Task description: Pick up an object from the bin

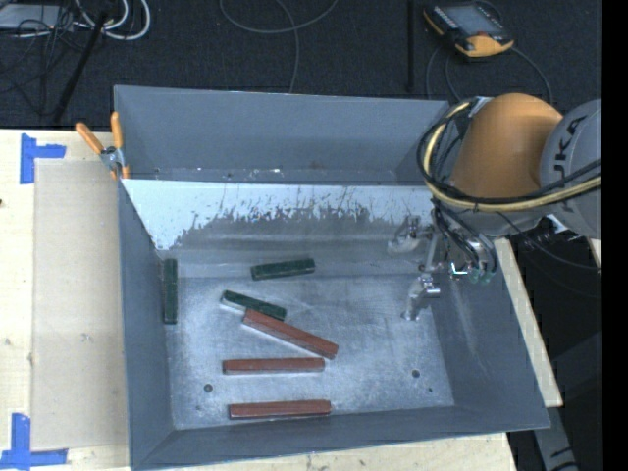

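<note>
Grey metal bin point(294, 155) of flat bars, seen from above, with the robot's end effector point(420, 300) at the right.

From the left, we find a dark green bar point(169, 290) lying along the left wall. Near the middle lie a second green bar point(283, 269) and a short green bar point(253, 305), which touches the upper end of a slanted red-brown bar point(291, 334). Below these are a level red-brown bar point(273, 365) and a lowest red-brown bar point(280, 409). At the right the end effector hangs over bare floor, apart from every bar; we cannot tell whether it is released or clenched. The slanted red-brown bar is nearest to it. We judge the bars stiff, light, thin and smooth. They lie flat, so they are best taken across the narrow width, near mid-length, to keep them from tipping.
</note>
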Controlling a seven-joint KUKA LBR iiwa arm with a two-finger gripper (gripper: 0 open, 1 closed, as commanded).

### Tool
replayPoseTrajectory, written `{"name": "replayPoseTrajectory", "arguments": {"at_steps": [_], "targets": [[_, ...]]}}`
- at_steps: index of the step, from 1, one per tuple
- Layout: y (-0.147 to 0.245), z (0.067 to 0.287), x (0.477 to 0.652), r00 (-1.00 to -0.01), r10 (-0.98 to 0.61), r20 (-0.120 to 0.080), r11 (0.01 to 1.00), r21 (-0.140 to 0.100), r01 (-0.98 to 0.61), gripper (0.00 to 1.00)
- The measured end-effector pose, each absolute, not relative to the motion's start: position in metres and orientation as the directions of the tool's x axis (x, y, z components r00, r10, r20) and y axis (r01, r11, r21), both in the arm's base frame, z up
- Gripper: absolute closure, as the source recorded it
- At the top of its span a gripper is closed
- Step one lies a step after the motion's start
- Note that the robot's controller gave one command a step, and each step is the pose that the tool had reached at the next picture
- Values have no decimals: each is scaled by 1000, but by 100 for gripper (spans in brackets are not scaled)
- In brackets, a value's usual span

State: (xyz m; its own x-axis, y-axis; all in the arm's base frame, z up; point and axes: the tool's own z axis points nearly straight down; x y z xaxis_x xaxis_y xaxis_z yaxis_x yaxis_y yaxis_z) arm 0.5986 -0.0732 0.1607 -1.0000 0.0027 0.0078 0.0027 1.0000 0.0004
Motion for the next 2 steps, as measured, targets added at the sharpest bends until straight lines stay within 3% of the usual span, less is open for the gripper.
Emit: {"name": "replayPoseTrajectory", "arguments": {"at_steps": [1, 2], "targets": [[-73, 165, 600, -1000, 1, 0, 1000, 0, 1, 0], [-19, 119, 603, -999, -37, -5, 999, -2, -37, 0]]}}
